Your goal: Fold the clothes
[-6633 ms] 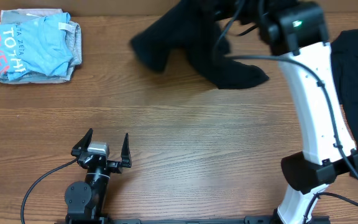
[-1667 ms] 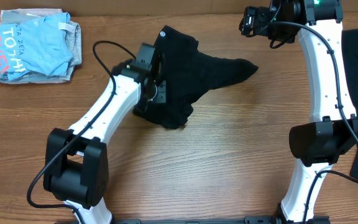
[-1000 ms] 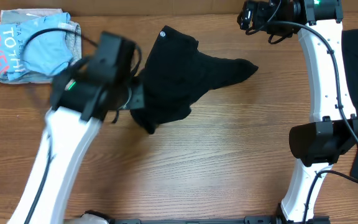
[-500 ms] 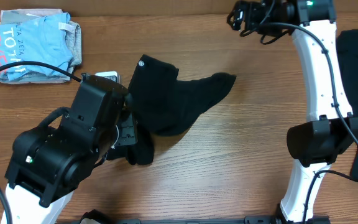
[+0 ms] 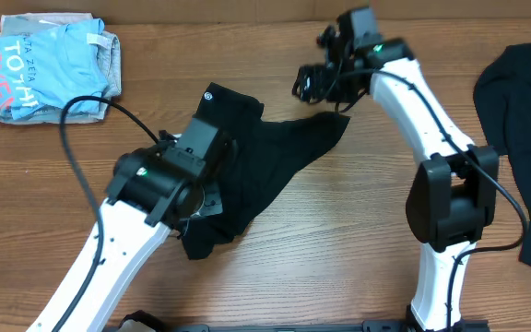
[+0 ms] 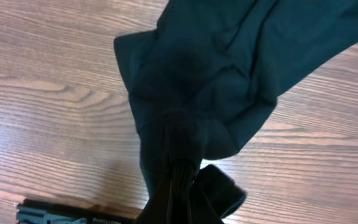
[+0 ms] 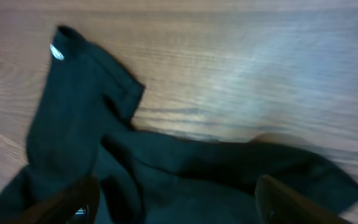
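A crumpled black T-shirt (image 5: 270,152) lies mid-table, its small white logo (image 5: 209,93) at the far left corner. My left gripper (image 5: 194,214) is at the shirt's near left end, mostly hidden beneath its own wrist. In the left wrist view the left gripper (image 6: 179,208) is shut on a bunched fold of the black T-shirt (image 6: 210,74), which hangs stretched away from the jaws. My right gripper (image 5: 316,83) hovers over the shirt's far right end. In the right wrist view the right gripper (image 7: 176,208) is open, with the black T-shirt (image 7: 185,168) spread beneath its fingers (image 7: 284,199).
Another black garment (image 5: 524,111) lies at the table's right edge. A pile of blue and grey folded clothes (image 5: 49,65) sits at the far left corner. Bare wooden tabletop (image 5: 339,249) lies in front of the shirt.
The left arm has dragged the shirt toward the front left. The right arm has swung down and left to hover over the shirt's far end, its jaws much wider.
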Robot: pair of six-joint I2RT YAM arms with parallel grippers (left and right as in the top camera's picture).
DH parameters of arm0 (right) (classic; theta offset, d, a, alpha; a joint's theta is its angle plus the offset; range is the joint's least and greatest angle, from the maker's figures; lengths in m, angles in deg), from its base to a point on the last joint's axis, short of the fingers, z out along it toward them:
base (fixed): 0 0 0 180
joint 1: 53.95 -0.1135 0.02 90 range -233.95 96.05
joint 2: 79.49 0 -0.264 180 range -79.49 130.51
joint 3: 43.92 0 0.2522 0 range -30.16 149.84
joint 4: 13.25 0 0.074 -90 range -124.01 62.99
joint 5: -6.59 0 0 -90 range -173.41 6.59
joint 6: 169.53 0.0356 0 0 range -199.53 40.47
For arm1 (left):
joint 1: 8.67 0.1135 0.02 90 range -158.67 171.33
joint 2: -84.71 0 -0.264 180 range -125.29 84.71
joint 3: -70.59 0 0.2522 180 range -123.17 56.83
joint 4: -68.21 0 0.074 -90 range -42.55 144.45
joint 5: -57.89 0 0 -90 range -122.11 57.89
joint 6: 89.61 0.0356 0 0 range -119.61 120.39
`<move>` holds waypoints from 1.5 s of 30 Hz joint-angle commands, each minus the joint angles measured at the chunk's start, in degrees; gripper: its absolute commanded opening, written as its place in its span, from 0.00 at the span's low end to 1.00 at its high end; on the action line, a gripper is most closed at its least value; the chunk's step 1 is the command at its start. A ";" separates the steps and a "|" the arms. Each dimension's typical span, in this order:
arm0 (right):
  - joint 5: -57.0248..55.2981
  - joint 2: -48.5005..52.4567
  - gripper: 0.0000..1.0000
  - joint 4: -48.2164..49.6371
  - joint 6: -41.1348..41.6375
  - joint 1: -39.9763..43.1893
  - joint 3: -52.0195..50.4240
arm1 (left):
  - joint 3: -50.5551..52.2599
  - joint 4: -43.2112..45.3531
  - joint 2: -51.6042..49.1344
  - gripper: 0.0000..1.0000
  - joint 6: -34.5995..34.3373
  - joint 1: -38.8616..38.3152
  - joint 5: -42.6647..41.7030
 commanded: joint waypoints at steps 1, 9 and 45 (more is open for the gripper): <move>0.55 -0.48 0.83 2.45 -0.09 -2.84 -3.65 | 1.79 0.92 -1.88 0.04 -1.86 -0.37 0.98; -1.88 -0.48 0.82 5.73 -0.17 -10.45 -8.85 | 2.38 2.67 -5.42 0.04 -2.23 -0.35 1.62; 0.13 -4.74 0.92 -0.72 -1.92 -6.58 -5.14 | 2.03 5.55 -5.40 0.04 0.42 -0.35 2.91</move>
